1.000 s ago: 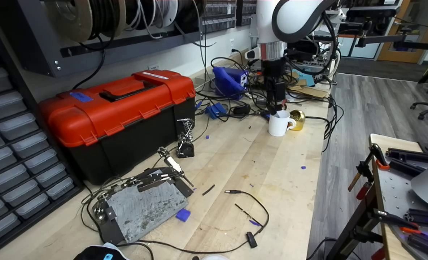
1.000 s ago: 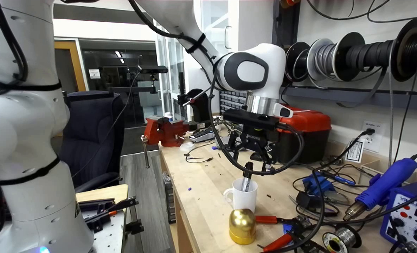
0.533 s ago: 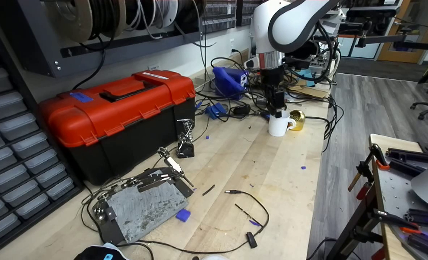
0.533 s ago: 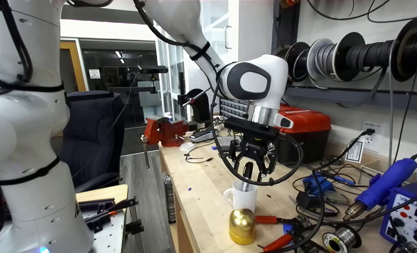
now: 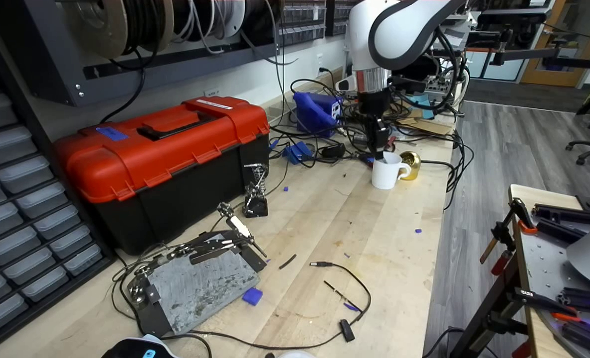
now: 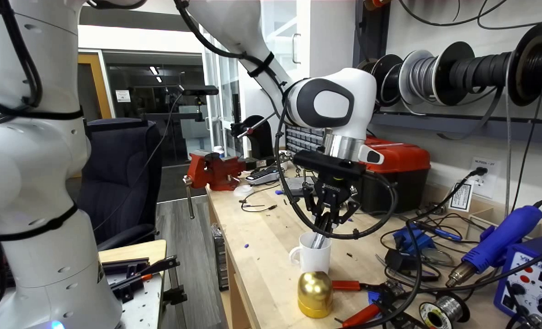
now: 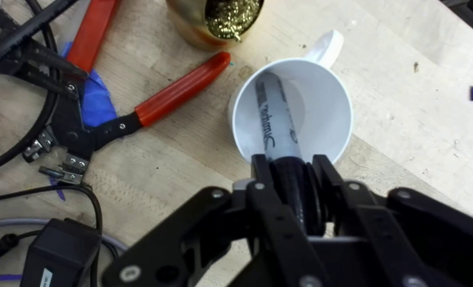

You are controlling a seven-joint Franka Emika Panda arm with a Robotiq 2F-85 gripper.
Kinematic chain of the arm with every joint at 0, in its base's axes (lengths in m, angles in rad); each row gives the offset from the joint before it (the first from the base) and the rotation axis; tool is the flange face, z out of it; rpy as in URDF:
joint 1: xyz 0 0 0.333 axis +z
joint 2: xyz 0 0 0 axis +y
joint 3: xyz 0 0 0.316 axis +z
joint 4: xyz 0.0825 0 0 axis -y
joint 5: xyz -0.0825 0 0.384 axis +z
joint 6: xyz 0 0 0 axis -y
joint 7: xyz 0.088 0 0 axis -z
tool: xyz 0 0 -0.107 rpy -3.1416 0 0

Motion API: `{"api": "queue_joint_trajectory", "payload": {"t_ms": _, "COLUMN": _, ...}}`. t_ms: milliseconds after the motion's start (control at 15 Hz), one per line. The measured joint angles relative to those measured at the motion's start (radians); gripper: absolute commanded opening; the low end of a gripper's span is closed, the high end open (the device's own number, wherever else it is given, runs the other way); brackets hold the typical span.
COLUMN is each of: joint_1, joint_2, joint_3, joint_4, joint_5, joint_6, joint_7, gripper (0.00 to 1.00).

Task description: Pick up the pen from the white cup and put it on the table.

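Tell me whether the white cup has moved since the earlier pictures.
Yes, slightly: in an exterior view, the white cup sits a bit further left in the picture, judged against the unmoved gold container.

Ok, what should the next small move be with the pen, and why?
Probably ease straight up: the fingers look closed on the pen at its black end, one on each side, while its grey end leans inside the cup. Moving sideways now could drag or tip the cup.
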Motion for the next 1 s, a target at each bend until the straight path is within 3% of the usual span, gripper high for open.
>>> {"api": "queue_joint_trajectory", "payload": {"t_ms": 67, "joint_1": 0.0, "joint_2": 0.0, "joint_3": 0.0, "joint_4": 0.0, "joint_5": 0.0, "joint_6": 0.0, "joint_7": 0.0, "gripper": 0.04}}
{"api": "queue_joint_trajectory", "payload": {"t_ms": 600, "joint_1": -0.001, "joint_2": -0.008, "joint_3": 0.0, "joint_4": -0.004, "joint_5": -0.001, "joint_6": 0.001, "joint_7": 0.014, "gripper": 0.04}}
{"api": "queue_joint_trajectory", "payload": {"t_ms": 1000, "joint_1": 0.0, "joint_2": -0.106, "joint_3": 0.0, "joint_4": -0.059, "joint_5": -0.019, "joint_6": 0.004, "joint_7": 0.077, "gripper": 0.04}}
